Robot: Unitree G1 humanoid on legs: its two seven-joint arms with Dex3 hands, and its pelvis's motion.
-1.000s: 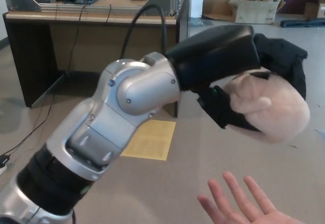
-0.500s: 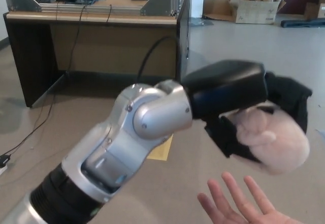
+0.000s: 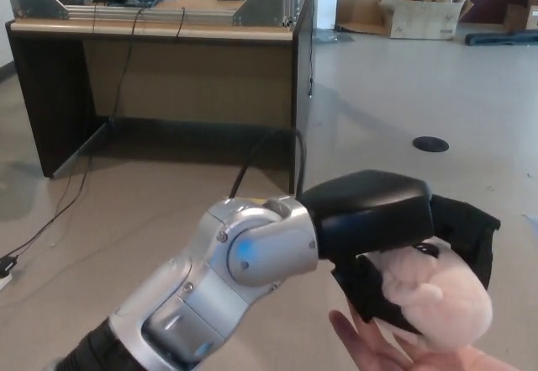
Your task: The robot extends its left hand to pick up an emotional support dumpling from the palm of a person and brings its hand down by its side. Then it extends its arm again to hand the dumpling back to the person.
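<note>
A wooden workbench stood at upper left. The robot's left hand (black, on a silver forearm) was clasped around the pale plush dumpling, which rested just above, perhaps touching, a person's upturned palm at the lower right edge.

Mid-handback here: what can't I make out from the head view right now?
- Contact between dumpling and the person's palm: hidden beneath the dumpling.
- Most of the person's palm: cut off by the bottom edge.
- Left hand fingers: mostly wrapped behind the dumpling.
- Right hand: out of frame.
</note>
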